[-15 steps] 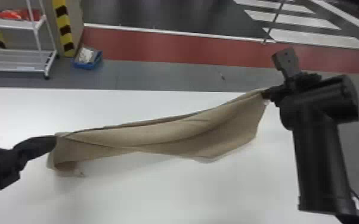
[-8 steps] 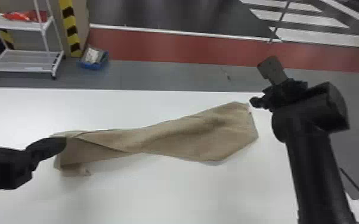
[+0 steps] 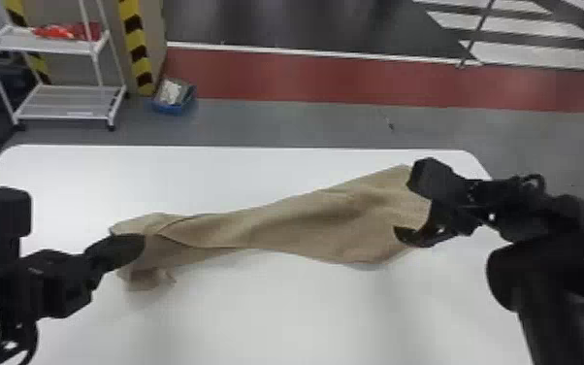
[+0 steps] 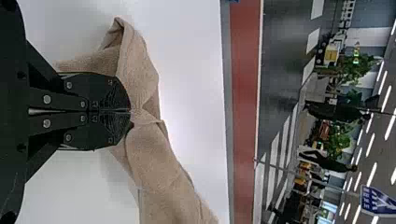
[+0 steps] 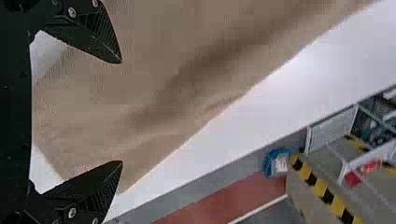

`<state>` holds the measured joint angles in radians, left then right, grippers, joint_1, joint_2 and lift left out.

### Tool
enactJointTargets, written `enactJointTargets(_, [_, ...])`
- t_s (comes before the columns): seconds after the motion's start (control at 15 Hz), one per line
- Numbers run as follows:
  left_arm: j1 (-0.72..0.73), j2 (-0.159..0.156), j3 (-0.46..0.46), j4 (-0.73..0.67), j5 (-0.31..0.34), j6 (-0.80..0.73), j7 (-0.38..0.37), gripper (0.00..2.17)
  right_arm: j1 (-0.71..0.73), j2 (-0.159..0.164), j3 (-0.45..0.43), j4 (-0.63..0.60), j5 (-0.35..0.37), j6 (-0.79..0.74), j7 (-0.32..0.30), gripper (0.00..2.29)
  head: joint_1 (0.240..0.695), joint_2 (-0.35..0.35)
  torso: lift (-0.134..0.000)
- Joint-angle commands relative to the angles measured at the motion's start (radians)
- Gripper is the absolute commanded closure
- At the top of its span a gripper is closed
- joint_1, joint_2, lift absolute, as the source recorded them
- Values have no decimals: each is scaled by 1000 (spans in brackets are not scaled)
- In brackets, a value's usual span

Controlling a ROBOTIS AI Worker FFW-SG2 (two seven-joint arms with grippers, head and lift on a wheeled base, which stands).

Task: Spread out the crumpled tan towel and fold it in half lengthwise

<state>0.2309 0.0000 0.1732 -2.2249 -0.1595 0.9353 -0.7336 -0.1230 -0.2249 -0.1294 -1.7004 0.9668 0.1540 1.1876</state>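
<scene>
Handle the soft tan fabric towel point(image 3: 300, 223) as a light, limp sheet. Locate on the flat white table point(image 3: 281, 315), laid out as a twisted strip between both grippers: broad at the right end, narrow through the middle, bunched and turned over at the left end. Expect no stiffness; expect sagging and creasing wherever unsupported. Rate as not fragile. Rate the textured weave as unlikely to slip from a firm pinch, but liable to creep out if caught only by a thin lip.

Note the state of the black two-fingered left gripper point(image 4: 130, 111): pressed together at the tips, apparently pinching a ridge of cloth near the bunched end. Use as the anchor. Note the state of the black two-fingered right gripper point(image 5: 122, 112): spread wide above the broad right end, pinching nothing. Contact with the cloth: cannot tell.

For the right-hand hold, choose the outer edge close to a corner, rather than the middle of the panel, to avoid gathering loose folds. Enter low, with enough cloth between the tips for a secure bite. Tension gently and evenly; judge a hard pull likely to deepen the twist or drag the anchored end.
</scene>
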Motion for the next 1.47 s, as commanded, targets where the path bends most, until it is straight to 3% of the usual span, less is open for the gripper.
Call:
enactJointTargets(0.0, [8,-3,6,-2,0,-3,-1,1254,49,-10,14,-47,16,-47,63,154,695,-108,-125])
enactJointTargets(0.4, [21,-3,12,-1,5,-31,-6,1254,46,-27,40,-39,41,-4,179,265,695,-91,-125])
enactJointTargets(0.73, [25,-3,23,-1,8,-40,-10,1251,-24,-19,70,42,89,42,179,410,695,-92,-125])
enactJointTargets(1.2, [24,-3,25,5,8,-46,-13,1254,-32,-30,77,50,110,91,179,414,695,-98,-125])
enactJointTargets(1.4, [24,-3,25,7,9,-46,-13,1254,-35,-25,82,56,124,103,179,593,695,-106,-125])
